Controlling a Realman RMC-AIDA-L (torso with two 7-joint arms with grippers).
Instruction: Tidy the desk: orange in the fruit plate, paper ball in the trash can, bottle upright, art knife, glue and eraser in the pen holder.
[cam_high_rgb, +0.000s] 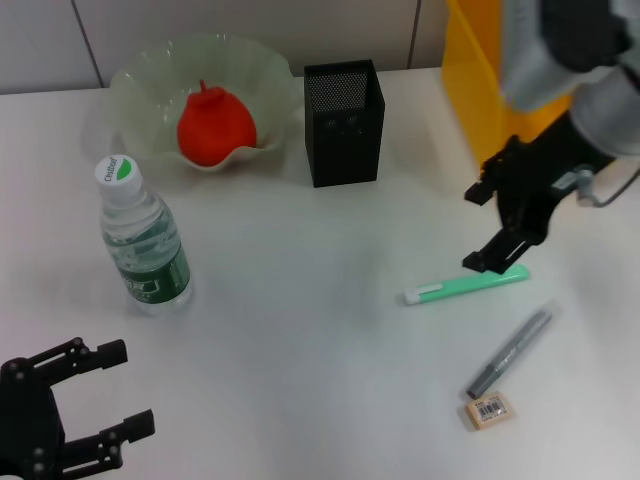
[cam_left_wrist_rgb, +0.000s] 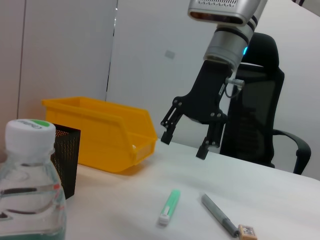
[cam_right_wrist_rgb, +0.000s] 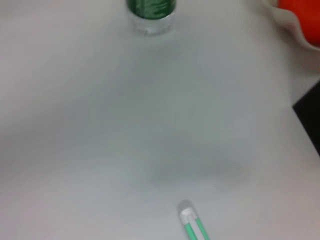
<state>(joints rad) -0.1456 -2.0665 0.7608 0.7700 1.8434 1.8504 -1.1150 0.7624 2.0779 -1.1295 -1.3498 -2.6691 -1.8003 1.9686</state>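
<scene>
Head view: orange (cam_high_rgb: 213, 126) lying in the fruit plate (cam_high_rgb: 150, 75) at the far left of the white counter (cam_high_rgb: 300, 300); pen holder (cam_high_rgb: 343, 122) just right of the plate, trash can (cam_high_rgb: 475, 75) at the far right behind the right arm. Bottle (cam_high_rgb: 143, 240) upright, near left. Right gripper (cam_high_rgb: 496, 228) above the counter with fingers spread and empty, over the right end of the green art knife (cam_high_rgb: 465, 286). Grey glue stick (cam_high_rgb: 510, 353) nearer and right of the knife, eraser (cam_high_rgb: 489, 410) just beside its near end. Left gripper (cam_high_rgb: 85, 395) low at the near left corner, fingers spread, holding nothing.

Left wrist view: bottle cap close up, pen holder behind it, trash can beyond; right gripper hanging open above knife, glue and eraser.

Right wrist view: knife tip near the frame edge, bottle base and an edge of orange in plate farther off.
</scene>
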